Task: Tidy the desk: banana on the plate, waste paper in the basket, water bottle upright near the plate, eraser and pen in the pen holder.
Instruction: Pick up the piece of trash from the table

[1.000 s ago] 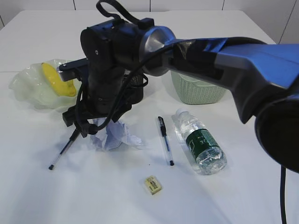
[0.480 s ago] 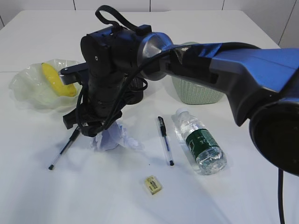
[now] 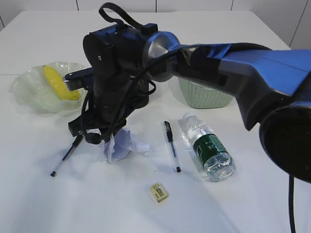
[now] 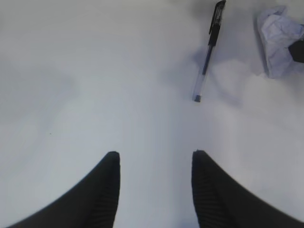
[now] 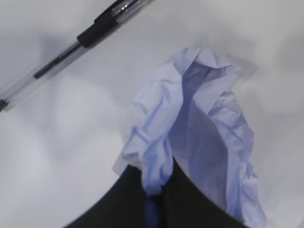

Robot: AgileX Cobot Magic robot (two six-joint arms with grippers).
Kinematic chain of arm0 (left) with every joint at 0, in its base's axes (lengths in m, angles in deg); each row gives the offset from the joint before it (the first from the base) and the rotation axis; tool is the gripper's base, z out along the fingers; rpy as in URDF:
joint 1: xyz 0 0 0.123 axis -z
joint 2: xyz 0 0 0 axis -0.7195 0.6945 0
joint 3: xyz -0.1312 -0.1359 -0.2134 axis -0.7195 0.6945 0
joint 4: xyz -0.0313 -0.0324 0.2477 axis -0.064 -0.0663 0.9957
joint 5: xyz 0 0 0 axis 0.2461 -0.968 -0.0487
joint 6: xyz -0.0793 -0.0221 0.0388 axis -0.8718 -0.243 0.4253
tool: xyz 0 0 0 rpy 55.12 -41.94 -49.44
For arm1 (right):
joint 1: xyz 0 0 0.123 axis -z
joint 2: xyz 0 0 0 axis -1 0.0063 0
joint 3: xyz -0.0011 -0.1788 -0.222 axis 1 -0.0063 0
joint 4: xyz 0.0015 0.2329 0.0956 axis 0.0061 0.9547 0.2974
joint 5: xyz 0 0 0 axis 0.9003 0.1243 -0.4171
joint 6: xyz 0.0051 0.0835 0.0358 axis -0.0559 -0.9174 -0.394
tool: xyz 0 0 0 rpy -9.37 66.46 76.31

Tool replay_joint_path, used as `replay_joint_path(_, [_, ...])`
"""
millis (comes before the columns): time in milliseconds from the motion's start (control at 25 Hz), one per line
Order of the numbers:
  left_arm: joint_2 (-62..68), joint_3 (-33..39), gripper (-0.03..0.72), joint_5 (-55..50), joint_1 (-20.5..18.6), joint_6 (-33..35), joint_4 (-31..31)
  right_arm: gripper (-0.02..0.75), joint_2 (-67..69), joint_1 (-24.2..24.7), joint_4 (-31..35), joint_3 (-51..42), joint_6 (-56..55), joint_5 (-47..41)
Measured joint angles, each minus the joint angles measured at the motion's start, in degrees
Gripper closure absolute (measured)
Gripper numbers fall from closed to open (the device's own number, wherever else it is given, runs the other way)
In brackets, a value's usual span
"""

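Exterior view: the right claw (image 3: 104,138) is pinching the waste paper (image 3: 121,144), which is still lying on the table just in front of the black pen holder (image 3: 138,94). Left of the pen holder, the banana (image 3: 57,82) is already lying on the plate (image 3: 24,92); right of it the basket (image 3: 204,97) is standing. In front of the pen holder I am counting two pens (image 3: 171,145), one eraser (image 3: 159,191) and one water bottle (image 3: 209,148) lying on its side.

Left wrist view: the left claw (image 4: 154,159) is hovering with its tips apart and nothing between them above the bare surface (image 4: 71,71); one pen and a corner of the paper are showing at the top.

Right wrist view: the tips are closing together on one fold of the waste paper, with one pen beyond it.

Handling: the paper is looking light, soft and crushable, so a pinch on a thick fold should be holding; a thin edge could be tearing or slipping.
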Motion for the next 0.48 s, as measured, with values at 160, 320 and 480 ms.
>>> replay_joint_path(160, [0.0, 0.0, 0.338, 0.1, 0.0, 0.0, 0.0, 0.731, -0.3, 0.0, 0.0, 1.4, 0.4, -4.6])
replay_joint_path(320, [0.0, 0.0, 0.338, 0.3, 0.0, 0.0, 0.0, 0.732, -2.0, 0.0, 0.0, 1.7, 1.2, -5.7])
replay_joint_path(480, [0.0, 0.0, 0.34, 0.3, 0.0, 0.0, 0.0, 0.732, -5.2, 0.0, 0.0, 1.7, 1.2, -5.9])
